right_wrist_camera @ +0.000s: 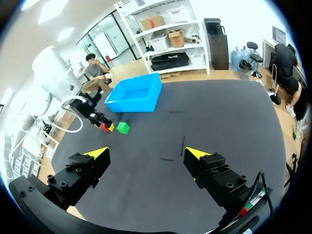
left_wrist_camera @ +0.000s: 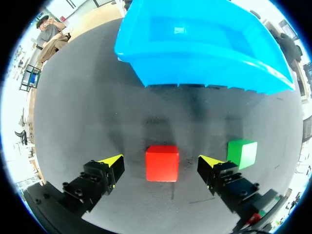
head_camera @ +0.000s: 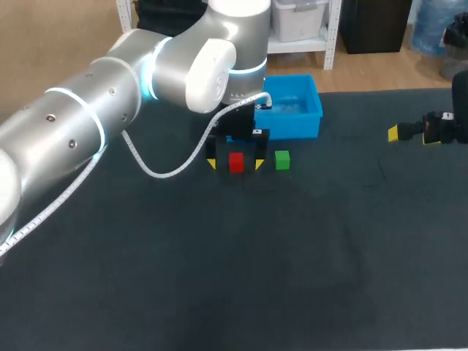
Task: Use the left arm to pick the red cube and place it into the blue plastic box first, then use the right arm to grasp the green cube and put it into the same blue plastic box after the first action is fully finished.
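Singly: red cube, green cube, box

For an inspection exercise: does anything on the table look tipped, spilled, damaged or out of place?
Nothing stands out: the red cube sits flat between the left gripper's open fingers, the green cube beside it, the blue box upright behind.

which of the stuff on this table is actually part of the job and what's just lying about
Part of the job:
red cube, untouched between the fingers of the open left gripper
green cube, beside it
blue plastic box, behind both cubes
right gripper, open, off to the side

Just there:
dark table
white cable hanging from the left arm
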Motion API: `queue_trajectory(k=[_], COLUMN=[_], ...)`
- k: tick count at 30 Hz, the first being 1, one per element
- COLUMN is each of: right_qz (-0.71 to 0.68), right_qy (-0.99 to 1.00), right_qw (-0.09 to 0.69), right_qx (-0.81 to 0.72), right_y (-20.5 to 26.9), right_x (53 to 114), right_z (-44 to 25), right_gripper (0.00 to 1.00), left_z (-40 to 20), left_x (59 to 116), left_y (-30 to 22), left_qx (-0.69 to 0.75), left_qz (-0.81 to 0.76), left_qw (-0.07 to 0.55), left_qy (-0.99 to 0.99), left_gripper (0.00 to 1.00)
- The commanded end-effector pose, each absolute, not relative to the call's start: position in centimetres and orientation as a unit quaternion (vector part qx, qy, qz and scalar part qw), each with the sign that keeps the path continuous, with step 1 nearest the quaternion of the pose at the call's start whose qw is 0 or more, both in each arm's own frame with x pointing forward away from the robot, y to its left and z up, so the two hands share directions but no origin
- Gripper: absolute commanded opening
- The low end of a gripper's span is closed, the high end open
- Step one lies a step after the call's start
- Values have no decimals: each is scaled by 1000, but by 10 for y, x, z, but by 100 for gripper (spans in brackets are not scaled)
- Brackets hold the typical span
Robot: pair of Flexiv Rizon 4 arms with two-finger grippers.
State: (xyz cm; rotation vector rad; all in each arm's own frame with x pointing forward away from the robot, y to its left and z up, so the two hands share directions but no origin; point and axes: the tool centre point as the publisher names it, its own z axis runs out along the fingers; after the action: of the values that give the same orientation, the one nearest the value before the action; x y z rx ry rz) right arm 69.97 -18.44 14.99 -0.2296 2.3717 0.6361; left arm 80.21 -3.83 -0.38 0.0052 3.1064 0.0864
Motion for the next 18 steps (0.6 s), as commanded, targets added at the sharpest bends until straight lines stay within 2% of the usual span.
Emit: queue_trajectory(k=[1, 9, 10, 11, 13, 14, 16, 18], right_qz=[243, 243, 243, 243, 243, 243, 243, 243], right_qy=[908, 908, 908, 908, 908, 908, 908, 908], right_qw=[331, 331, 331, 331, 331, 331, 331, 331], right_qx=[-88, -88, -88, -88, -88, -88, -88, -88], right_y=[-185, -185, -185, -185, -185, -185, -185, -185], right_x=[700, 700, 700, 700, 700, 700, 700, 700], right_z=[150, 150, 150, 150, 150, 150, 150, 150], right_gripper=[100, 100, 100, 100, 100, 100, 100, 100], left_z=[-4, -7, -7, -7, -7, -7, -7, -8], left_x=[805, 804, 804, 804, 803, 803, 803, 803], left_y=[-41, -38, -38, -38, -37, -37, -37, -37], left_qx=[-1, -6, -7, -7, -8, -8, -8, -8], left_qz=[32, 32, 31, 31, 31, 31, 31, 31], left_qw=[13, 12, 12, 12, 12, 12, 12, 11], left_qy=[999, 999, 999, 999, 999, 999, 999, 999], left_gripper=[100, 100, 88, 72, 60, 50, 49, 37])
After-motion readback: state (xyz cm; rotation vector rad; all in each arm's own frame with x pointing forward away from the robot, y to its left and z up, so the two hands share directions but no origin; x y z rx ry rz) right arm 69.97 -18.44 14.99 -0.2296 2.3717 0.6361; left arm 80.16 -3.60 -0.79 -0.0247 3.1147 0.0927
